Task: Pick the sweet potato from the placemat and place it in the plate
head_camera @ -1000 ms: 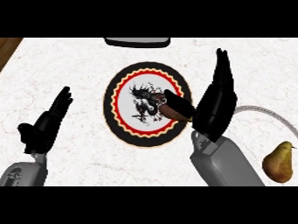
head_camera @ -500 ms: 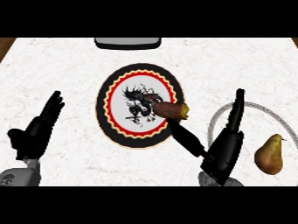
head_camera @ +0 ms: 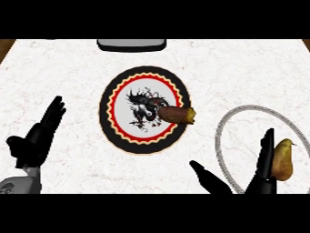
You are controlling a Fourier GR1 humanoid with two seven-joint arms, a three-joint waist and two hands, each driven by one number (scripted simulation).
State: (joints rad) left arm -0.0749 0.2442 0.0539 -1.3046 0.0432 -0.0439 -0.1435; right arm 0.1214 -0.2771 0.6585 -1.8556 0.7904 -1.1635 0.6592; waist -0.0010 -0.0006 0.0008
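- The sweet potato (head_camera: 177, 114) lies on the right side of the plate (head_camera: 144, 110), and one end pokes out over the plate's rim.
- The plate is round, with a black edge, a red wavy ring and a dark drawing in its white middle.
- No robot hand touches the sweet potato.
- The right robot hand (head_camera: 261, 173) is low on the right, near the bottom edge.
- Its fingers are straight and point up, and its thumb sticks out to the left, so it is spread wide and holds nothing.
- Those fingers stand just beside a yellow-brown pear (head_camera: 282, 159), and they cover part of it.
- The pear lies inside a thin grey ring, which is the placemat (head_camera: 231, 116).
- The left robot hand (head_camera: 37, 137) is at the left, well apart from the plate.
- Its fingers are straight, pointing up and a bit to the right, and it holds nothing.
- Its grey arm comes in from the bottom left corner.
- The white speckled tabletop (head_camera: 251, 68) carries all of this.
- A grey tray (head_camera: 131, 44) sits at the top edge.
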